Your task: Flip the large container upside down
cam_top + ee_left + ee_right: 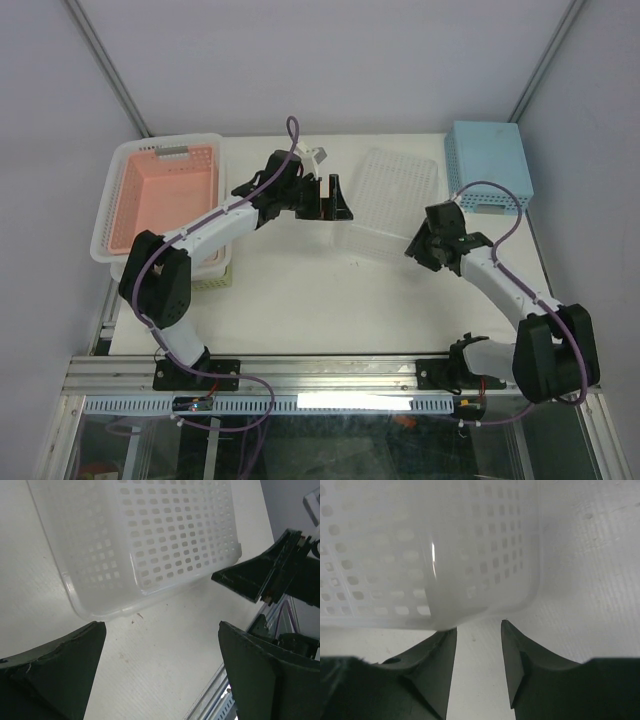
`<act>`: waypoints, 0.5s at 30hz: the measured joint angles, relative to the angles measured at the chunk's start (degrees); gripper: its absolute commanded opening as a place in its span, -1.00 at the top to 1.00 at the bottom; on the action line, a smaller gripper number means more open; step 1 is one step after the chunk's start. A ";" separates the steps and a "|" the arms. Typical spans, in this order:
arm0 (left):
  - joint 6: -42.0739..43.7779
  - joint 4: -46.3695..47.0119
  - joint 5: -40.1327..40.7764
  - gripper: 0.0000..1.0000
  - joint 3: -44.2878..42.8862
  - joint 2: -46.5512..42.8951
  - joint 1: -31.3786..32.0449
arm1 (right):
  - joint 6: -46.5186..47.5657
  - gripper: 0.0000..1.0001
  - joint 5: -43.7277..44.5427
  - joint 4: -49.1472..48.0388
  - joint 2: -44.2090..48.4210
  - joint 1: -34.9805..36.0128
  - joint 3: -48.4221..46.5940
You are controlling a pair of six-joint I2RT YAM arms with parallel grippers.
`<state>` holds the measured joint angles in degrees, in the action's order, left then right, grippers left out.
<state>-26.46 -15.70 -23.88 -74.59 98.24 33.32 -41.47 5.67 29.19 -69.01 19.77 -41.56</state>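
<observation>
The large container (pixel 395 195) is a translucent white perforated basket lying mid-table, a little to the right. In the left wrist view the large container (pixel 165 535) fills the upper part, its rim resting on the table. My left gripper (pixel 330 195) hovers just left of it, wide open, and between the jaws of this left gripper (pixel 161 630) only bare table shows. My right gripper (pixel 425 240) sits at the basket's near right corner. In its wrist view, the right gripper (pixel 478 626) is narrowly open, with the rounded rim corner (pixel 470 610) just beyond its tips and overlapping the left fingertip.
A white basket (pixel 115 215) holding a pink basket (pixel 165 190) stands at the left, stacked on a pale green one (pixel 215 280). A pale blue basket (pixel 488 165) sits at the back right. A metal rail (pixel 330 370) runs along the near edge.
</observation>
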 measured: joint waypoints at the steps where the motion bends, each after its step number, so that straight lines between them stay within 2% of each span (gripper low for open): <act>1: 0.00 0.00 -0.02 -0.98 0.15 0.00 -0.02 | 0.22 0.12 0.59 -0.48 -0.83 -2.19 -0.42; 6: 0.00 -0.13 -0.55 -0.98 0.42 0.04 -0.02 | 1.29 0.12 1.44 -1.05 -4.79 -10.64 -4.09; 11: 0.00 -0.09 -2.14 -0.98 0.39 1.84 -0.04 | 2.01 0.11 1.29 -0.98 -4.26 -11.32 -5.62; 15: 0.04 -0.13 -3.15 -0.98 0.39 4.79 0.00 | 2.03 0.11 -0.48 -1.14 1.29 -11.28 -4.04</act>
<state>-26.41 -15.84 -27.03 -74.19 103.02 33.32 -39.44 5.19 28.05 -67.72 8.49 -45.60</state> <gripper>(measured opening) 0.991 0.444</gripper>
